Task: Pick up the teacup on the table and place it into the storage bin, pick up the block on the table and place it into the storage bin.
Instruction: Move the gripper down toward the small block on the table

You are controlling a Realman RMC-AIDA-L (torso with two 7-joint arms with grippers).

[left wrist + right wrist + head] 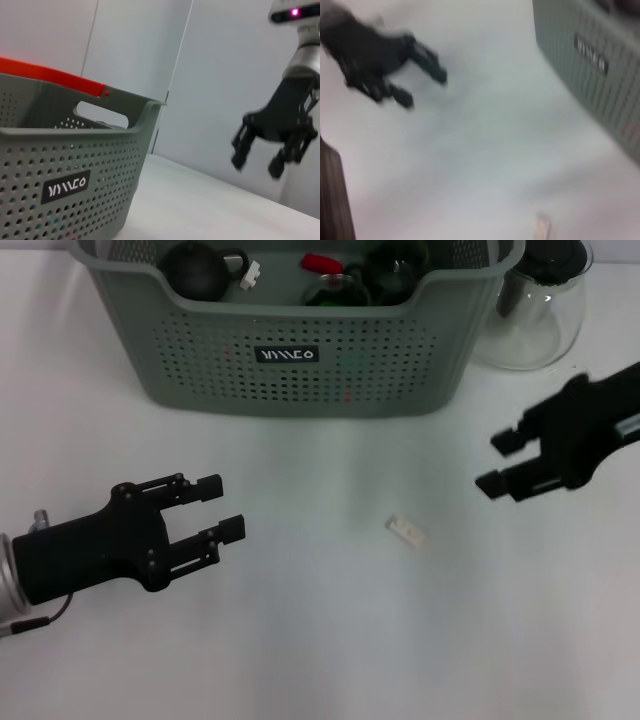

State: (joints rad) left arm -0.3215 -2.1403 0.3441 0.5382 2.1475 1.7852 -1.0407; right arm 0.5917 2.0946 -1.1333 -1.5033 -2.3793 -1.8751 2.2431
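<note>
The grey-green storage bin (300, 350) stands at the back of the white table, and it also shows in the left wrist view (65, 165) and the right wrist view (600, 60). A small white block (407, 531) lies flat on the table in front of it, seen too as the block (542, 227). No teacup shows on the table; dark rounded pieces (385, 275) lie inside the bin. My left gripper (230, 506) hovers open and empty left of the block. To the block's right and a little higher, my right gripper (492, 462) is also open and empty.
A clear glass jug (535, 310) with a dark lid stands right of the bin. A black round pot (195, 268) and a red piece (322, 262) lie in the bin. The right gripper (256, 166) and the left gripper (424, 90) each show in the opposite wrist view.
</note>
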